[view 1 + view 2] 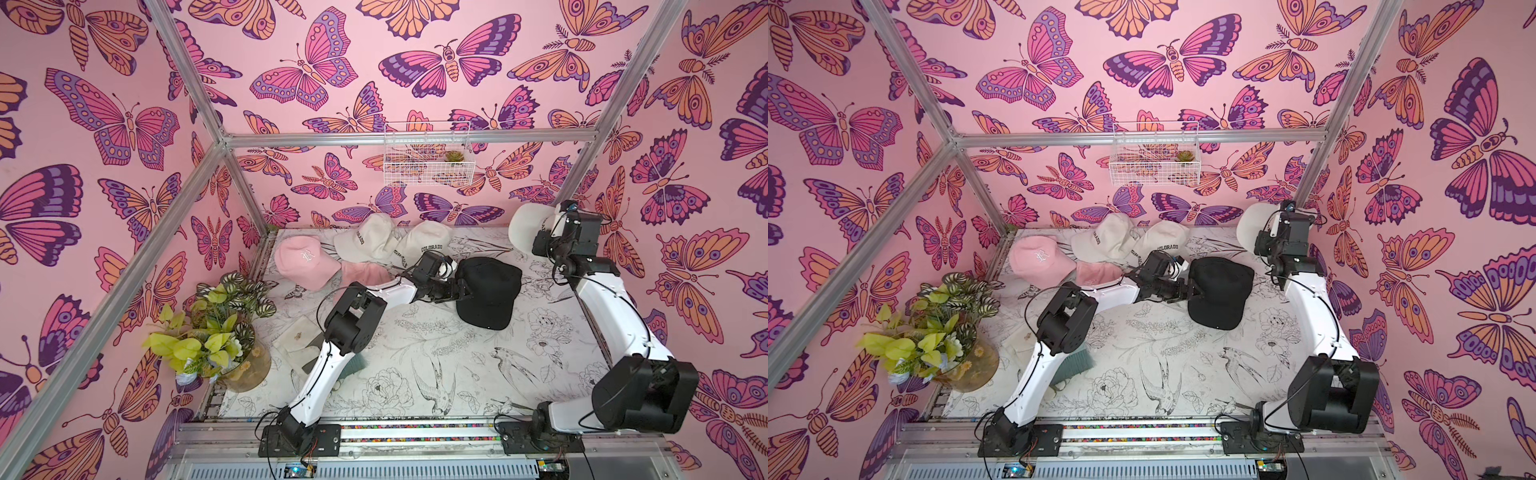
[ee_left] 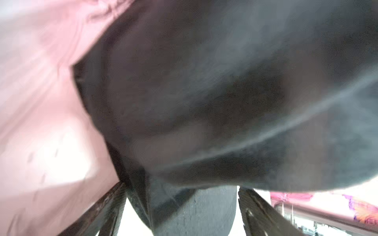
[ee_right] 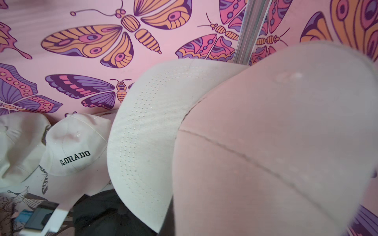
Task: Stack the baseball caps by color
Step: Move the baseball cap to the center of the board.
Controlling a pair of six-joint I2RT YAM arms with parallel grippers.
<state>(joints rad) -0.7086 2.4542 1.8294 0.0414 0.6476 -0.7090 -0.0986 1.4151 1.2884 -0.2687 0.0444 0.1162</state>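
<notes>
- Your table (image 1: 457, 374) holds the sorting: pink caps (image 1: 301, 259) touch each other at the rear left. Cream caps (image 1: 424, 245) lettered COLORADO sit bunched just beside them.
- The black cap (image 1: 488, 291) lies alone mid-table.
- The held cream cap (image 1: 524, 224) hangs off the table at the rear right, with your right gripper (image 1: 540, 241) pinched tight on it. I judge this the step in hand: carrying cream to cream. Next, swing it toward the rear bunch and lower its crown over one before releasing.
- Your left gripper (image 1: 1187, 291) sits at the black cap's edge, fingers (image 2: 106, 214) spread with dark fabric between them. You cannot tell whether they press it yet.
- Only the left wrist view shows that spread. The right wrist view shows the cream bunch beyond the held brim but not its own fingers. Only the top views show the lift off the table.
</notes>
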